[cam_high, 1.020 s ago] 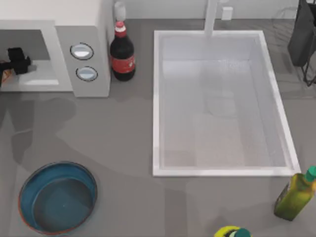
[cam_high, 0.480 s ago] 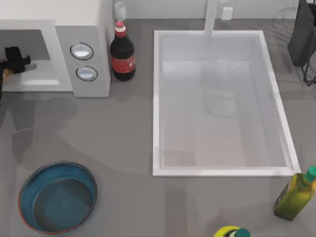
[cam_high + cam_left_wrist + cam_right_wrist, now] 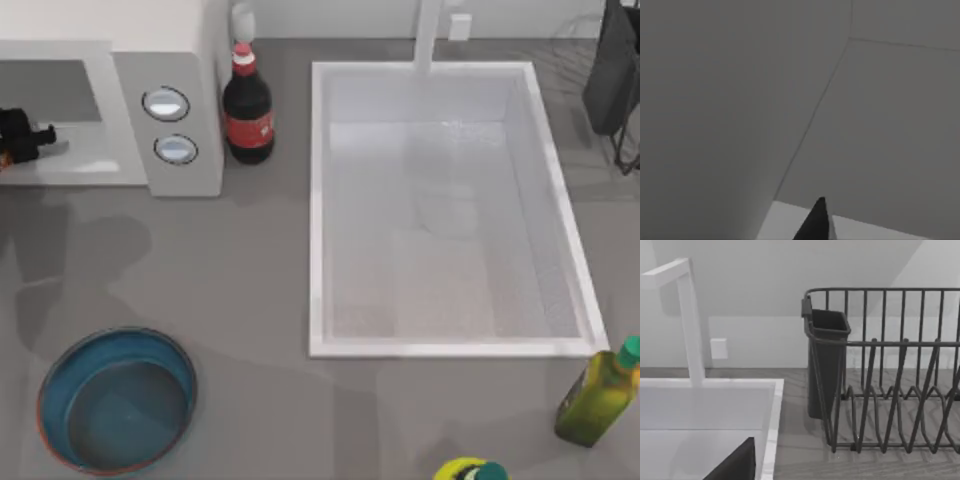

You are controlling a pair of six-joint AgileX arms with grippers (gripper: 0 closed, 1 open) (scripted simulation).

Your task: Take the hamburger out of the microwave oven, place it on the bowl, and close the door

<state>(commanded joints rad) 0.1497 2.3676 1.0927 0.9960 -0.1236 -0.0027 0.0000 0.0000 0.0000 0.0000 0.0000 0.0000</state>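
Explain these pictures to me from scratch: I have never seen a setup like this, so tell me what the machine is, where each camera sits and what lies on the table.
This is a simulated two-armed AgileX robot at a kitchen counter. The top view looks down at a slant. The white microwave oven stands at the back left, its grey cavity open. The left gripper reaches in at the cavity's mouth, with a sliver of orange beside it, perhaps the hamburger. The teal bowl waits empty at the front left. A cola bottle stands beside the microwave, next to the big white sink; an oil bottle is at the front right.

The left wrist view looks at the cavity's grey walls. The right wrist view faces a dish rack beside the sink.
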